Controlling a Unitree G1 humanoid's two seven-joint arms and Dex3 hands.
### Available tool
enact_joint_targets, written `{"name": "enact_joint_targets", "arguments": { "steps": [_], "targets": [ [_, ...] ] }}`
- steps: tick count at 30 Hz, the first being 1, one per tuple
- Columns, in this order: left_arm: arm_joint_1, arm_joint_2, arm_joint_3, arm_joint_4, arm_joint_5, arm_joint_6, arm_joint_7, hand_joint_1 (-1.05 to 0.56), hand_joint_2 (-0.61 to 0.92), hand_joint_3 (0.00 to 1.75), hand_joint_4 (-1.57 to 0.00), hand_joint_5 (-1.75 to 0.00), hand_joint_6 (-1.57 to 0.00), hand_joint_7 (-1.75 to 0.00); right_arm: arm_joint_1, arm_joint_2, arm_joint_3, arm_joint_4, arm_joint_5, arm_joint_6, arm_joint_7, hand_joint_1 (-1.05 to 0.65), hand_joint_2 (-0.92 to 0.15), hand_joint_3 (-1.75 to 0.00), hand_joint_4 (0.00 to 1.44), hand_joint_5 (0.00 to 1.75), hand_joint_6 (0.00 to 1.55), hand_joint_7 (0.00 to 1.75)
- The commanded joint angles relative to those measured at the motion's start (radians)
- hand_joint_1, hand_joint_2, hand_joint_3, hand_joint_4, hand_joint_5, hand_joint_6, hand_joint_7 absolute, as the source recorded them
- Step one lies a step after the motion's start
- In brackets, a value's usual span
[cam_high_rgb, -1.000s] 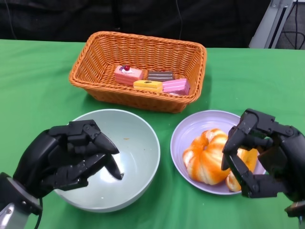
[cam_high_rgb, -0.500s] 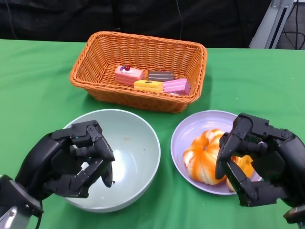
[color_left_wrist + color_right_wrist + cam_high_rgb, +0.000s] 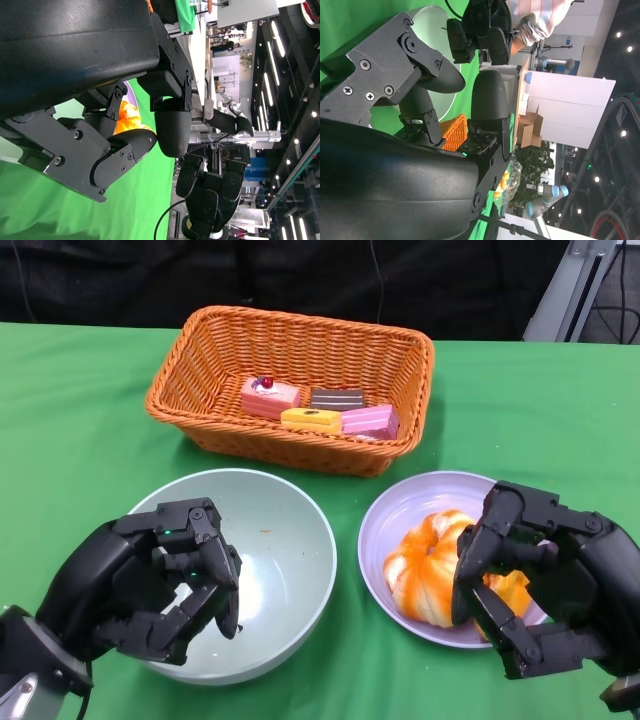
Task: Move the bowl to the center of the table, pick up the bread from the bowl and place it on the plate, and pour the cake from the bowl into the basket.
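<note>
A green cloth covers the surface (image 3: 80, 410). A woven orange basket (image 3: 200, 405) holds four smooth cake pieces (image 3: 318, 408). One glossy pale-green bowl (image 3: 290, 560) sits beside one lilac plate (image 3: 400, 510) carrying the ridged orange bread (image 3: 430, 575). Since a second ago, the left hand (image 3: 140, 590) has curled its fingers shut over the bowl's near rim, empty; the right hand (image 3: 535, 575), fingers curled and empty, has edged over the bread.

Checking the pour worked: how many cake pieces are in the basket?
4, all in the basket: pink cake with cherry, brown cake, yellow cake, pink cake at right. None shows in the bowl.
</note>
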Motion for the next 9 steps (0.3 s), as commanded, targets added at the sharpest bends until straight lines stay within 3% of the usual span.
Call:
{"name": "enact_joint_targets", "arguments": {
  "steps": [1,9],
  "targets": [
    [0.005,0.018,0.009,-0.021,0.001,0.011,-0.008,-0.14,0.53,1.18,-0.76,-1.68,-0.76,-1.41,-0.004,-0.014,-0.009,-0.008,0.002,0.000,-0.004,-0.06,-0.38,-1.33,0.77,1.65,0.65,1.47],
    [0.010,0.024,0.009,-0.022,0.010,0.002,-0.019,-0.12,0.53,1.20,-0.76,-1.68,-0.77,-1.39,-0.002,-0.011,-0.009,0.002,0.003,-0.015,0.001,-0.06,-0.37,-1.35,0.76,1.64,0.64,1.48]
  ]
}}
